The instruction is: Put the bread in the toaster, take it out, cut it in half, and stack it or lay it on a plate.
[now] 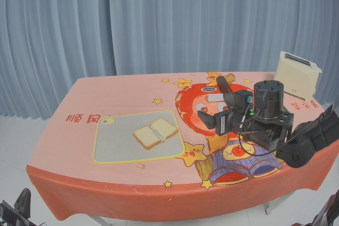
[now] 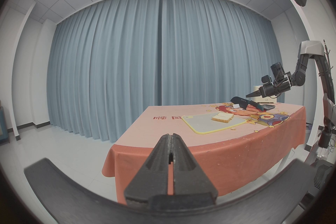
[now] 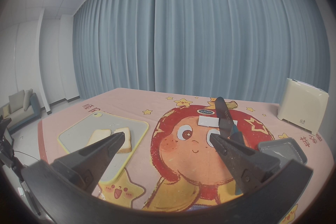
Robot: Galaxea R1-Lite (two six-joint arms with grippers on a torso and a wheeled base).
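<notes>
Two halves of a bread slice (image 1: 155,132) (image 3: 110,138) lie side by side on the grey, yellow-rimmed cutting board (image 1: 116,145) at the table's left centre. A black-handled knife (image 1: 221,86) (image 3: 225,119) with a dark blade lies on the cloth behind the right gripper (image 1: 216,110) (image 3: 171,146). That gripper hovers open and empty over the table, to the right of the board. A grey rectangular plate (image 3: 281,149) sits close beside that arm. The cream toaster (image 1: 297,75) stands at the back right corner. My left gripper (image 2: 171,161) is shut and empty, held low, off the table's left end.
A small bread crumb (image 1: 141,166) lies on the cloth just in front of the board. The orange cloth (image 1: 116,96) has bare room behind and left of the board. Blue curtains hang behind the table.
</notes>
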